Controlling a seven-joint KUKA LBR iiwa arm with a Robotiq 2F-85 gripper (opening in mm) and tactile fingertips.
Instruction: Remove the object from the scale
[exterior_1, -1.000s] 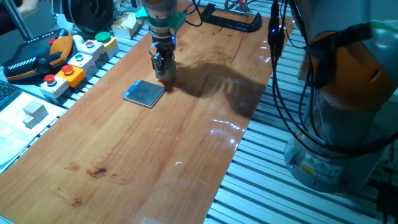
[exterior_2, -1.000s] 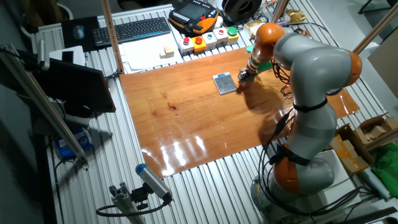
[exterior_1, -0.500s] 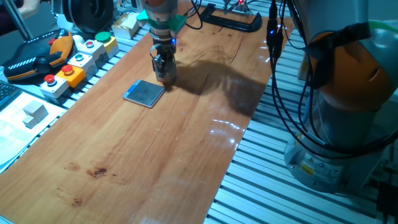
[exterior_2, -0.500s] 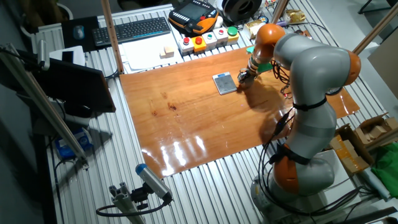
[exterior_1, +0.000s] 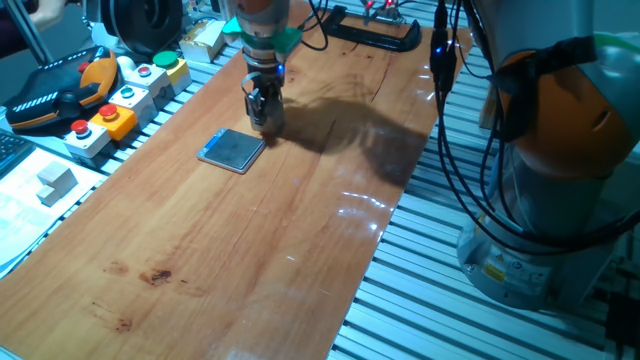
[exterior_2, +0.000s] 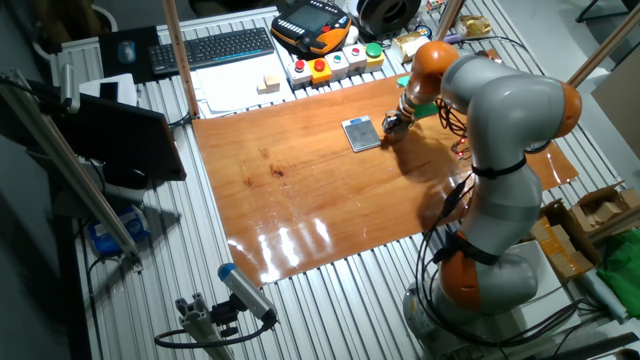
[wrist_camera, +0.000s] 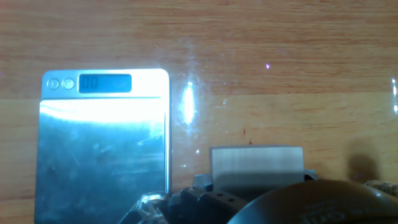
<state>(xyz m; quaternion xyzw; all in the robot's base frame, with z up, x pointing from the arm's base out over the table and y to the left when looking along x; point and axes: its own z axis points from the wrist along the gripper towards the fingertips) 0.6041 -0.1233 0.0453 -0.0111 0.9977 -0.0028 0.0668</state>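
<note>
The scale lies flat on the wooden table with nothing on its pad; it also shows in one fixed view and in the other fixed view. The object, a small pale grey cube, sits just off the scale's right side, down at table level. My gripper is low over the table right at the cube, beside the scale's far corner. In the hand view the gripper's dark body covers the cube's near edge and the fingers do not show. I cannot tell whether the jaws hold the cube.
A row of button boxes lines the table's left edge. A similar pale block sits on white paper at the far left. A black clamp lies at the back. The arm's base and cables stand to the right.
Almost nothing has changed; the wrist has shifted only very slightly, and the gripper stays low beside the scale.
</note>
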